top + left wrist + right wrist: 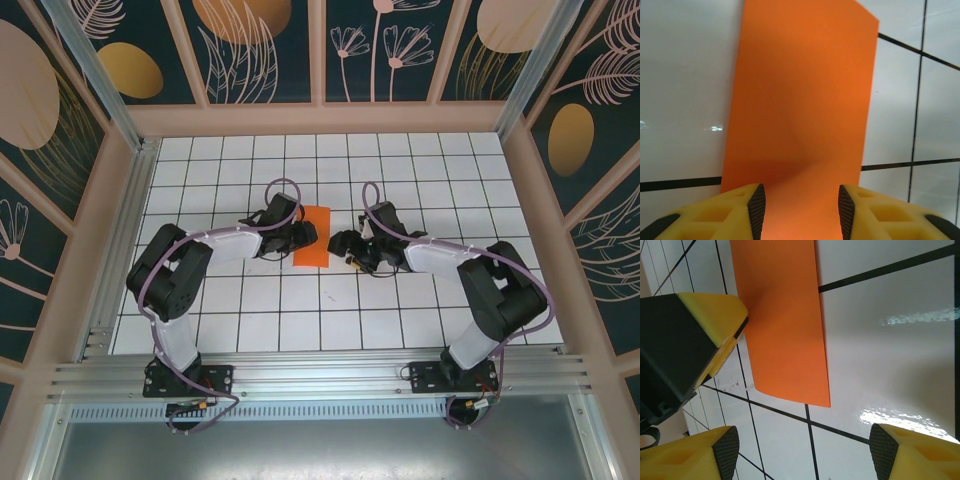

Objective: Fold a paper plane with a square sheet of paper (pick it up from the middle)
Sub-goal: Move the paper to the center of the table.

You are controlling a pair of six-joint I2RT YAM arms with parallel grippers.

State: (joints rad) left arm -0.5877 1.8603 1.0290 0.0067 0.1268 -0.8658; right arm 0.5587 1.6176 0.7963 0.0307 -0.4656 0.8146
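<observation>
Paper (312, 236): long edges straight, bare tiles (400, 170) around | left tool (801, 210) parted astride near edge | right tool (802, 450) released, just beside

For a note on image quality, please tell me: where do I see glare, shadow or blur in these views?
Left wrist: a soft shadow darkens the orange paper low in the frame. Right wrist: bright glare patches lie on the white table. Top external: even light, no strong glare.
</observation>
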